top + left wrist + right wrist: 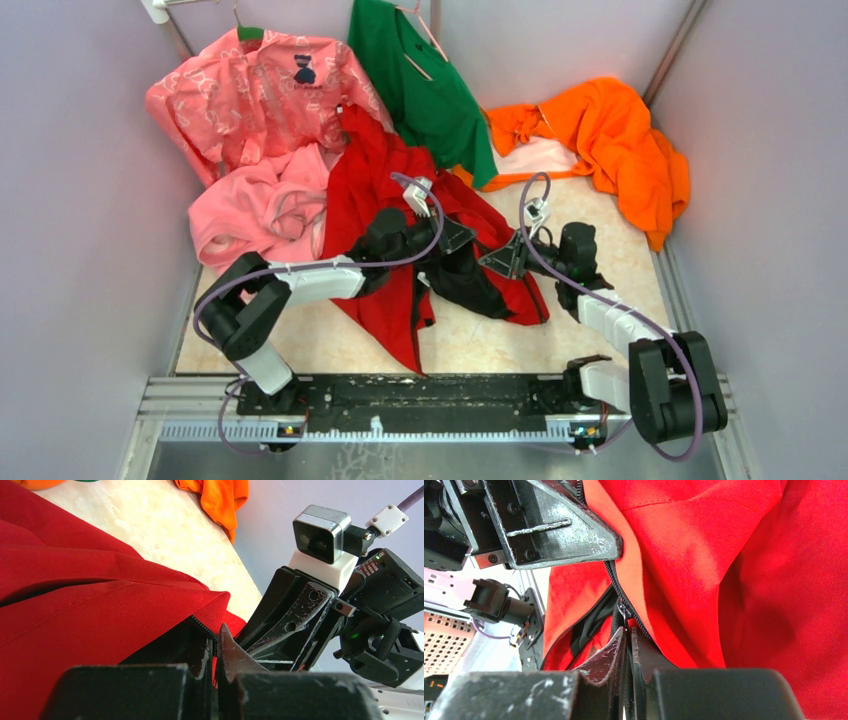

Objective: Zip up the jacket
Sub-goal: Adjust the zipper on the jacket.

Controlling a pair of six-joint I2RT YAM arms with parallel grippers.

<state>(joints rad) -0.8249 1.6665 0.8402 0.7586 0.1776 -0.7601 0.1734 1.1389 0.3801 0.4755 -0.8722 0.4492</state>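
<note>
The jacket [375, 215] lies crumpled and open in the middle of the table [480, 340], its red shell spread from the back pile of clothes down toward the arms, its dark lining [465, 280] turned outward low on its right side. Both grippers meet over that lower right part, facing each other and close together. The left gripper [216, 635] comes in from the left across the red cloth and is clenched on the jacket's front edge, a sliver of red fabric and the toothed zip border pinched between its fingers. The right gripper [628, 637] reaches in from the right; its fingers are pressed nearly together around the zipper [616, 587], whose dark line runs down the bright red fold and enters the narrow slit between the tips, just below the left gripper's finger. Around the jacket, a pink fleece garment [260, 210] touches its left side, a pink patterned shirt [260, 90] and a green garment [420, 80] hang behind it, and an orange garment [620, 140] lies at the back right, apart from the grippers
</note>
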